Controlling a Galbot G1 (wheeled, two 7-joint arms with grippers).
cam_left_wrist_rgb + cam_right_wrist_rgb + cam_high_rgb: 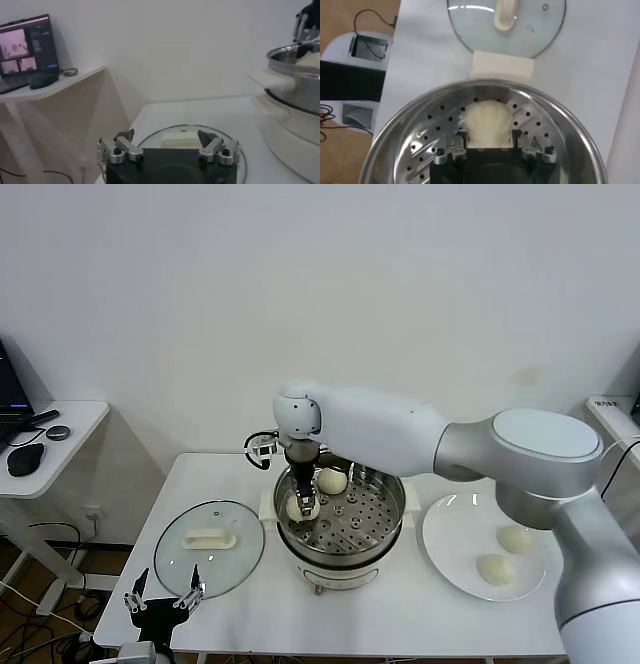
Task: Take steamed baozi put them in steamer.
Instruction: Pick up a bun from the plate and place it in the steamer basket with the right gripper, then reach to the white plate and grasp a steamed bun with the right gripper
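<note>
The steamer stands mid-table, a shiny pot with a perforated tray. My right gripper reaches down into its left side, opening around a cream-white baozi that rests on or just above the tray. The fingers are letting go of the baozi's flanks. A second baozi lies at the back of the tray. Two more baozi lie on the white plate at the right. My left gripper is open and empty, parked low by the table's front left edge.
The glass lid with its white handle lies flat left of the steamer; it also shows in the right wrist view. A side desk with a mouse and a laptop stands at far left.
</note>
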